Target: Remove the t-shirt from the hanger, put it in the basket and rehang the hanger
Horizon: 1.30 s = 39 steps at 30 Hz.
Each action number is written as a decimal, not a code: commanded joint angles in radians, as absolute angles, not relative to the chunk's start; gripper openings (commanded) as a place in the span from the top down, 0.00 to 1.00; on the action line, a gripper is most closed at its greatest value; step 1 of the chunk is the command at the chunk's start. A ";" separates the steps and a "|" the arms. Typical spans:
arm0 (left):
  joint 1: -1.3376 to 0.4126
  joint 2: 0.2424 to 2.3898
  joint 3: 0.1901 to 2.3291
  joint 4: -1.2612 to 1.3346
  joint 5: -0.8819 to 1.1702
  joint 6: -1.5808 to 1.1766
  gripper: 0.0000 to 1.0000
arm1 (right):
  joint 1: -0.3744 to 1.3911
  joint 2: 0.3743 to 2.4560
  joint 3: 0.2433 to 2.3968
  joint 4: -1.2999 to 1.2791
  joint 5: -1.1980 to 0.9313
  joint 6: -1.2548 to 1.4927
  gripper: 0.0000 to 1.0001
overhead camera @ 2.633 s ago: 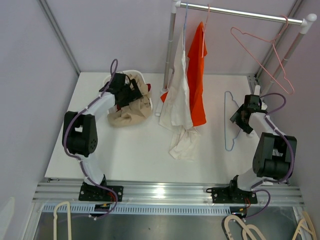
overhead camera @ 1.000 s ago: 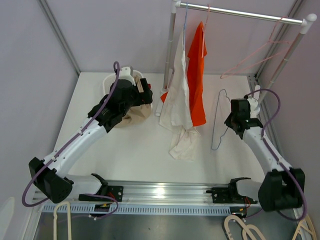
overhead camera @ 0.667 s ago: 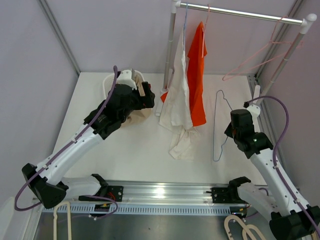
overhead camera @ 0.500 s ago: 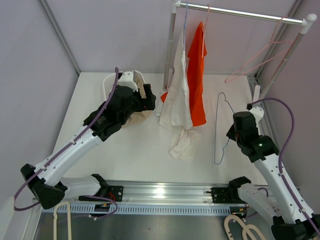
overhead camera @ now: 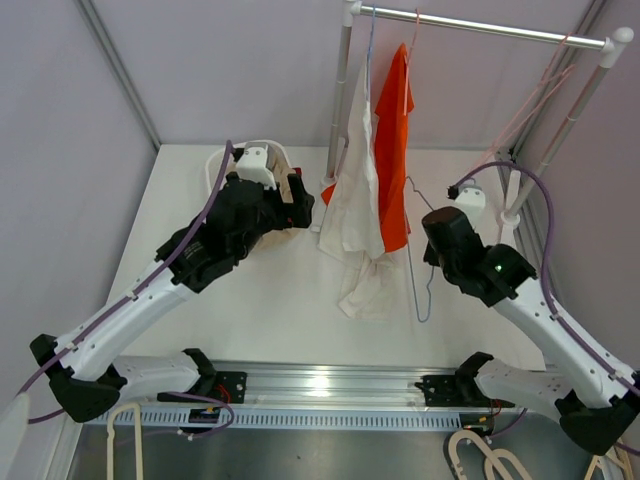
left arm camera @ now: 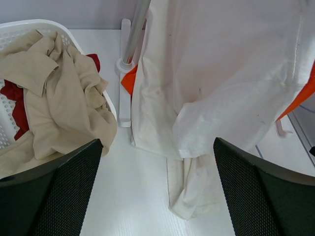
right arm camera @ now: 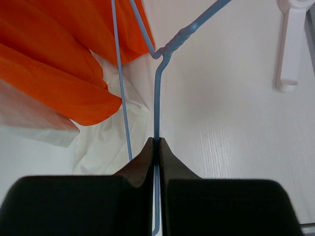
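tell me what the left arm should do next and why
Probably ease the left gripper forward and close it on the white t-shirt. Its jaws stand open facing the shirt, which hangs from the rail, while the right gripper is shut on an empty blue hanger.

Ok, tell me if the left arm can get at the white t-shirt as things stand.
Probably yes: the left claw is open, facing the white t-shirt, nothing between them; the basket sits off to its side.

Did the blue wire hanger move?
Yes. Held by the right gripper, the blue wire hanger has swung left in the top view, from near the right rack post to beside the orange t-shirt.
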<state>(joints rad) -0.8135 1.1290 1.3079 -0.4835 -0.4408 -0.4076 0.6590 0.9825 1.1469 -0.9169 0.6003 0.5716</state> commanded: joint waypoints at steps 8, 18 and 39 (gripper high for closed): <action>-0.830 1.118 1.344 -0.502 -0.476 -0.385 0.01 | 0.695 1.241 1.513 -0.842 0.814 0.413 1.00; -0.830 1.140 1.359 -0.500 -0.476 -0.368 0.00 | 0.605 1.624 2.061 -0.916 0.953 0.242 1.00; -0.831 1.221 1.417 -0.534 -0.454 -0.354 0.01 | 0.493 1.850 2.355 -0.558 1.175 -0.113 1.00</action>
<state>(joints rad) -0.8207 1.2045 1.3563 -0.5251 -0.4637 -0.3725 0.5121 1.8362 2.3035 -0.6552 1.1328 -0.0551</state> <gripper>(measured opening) 0.994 0.019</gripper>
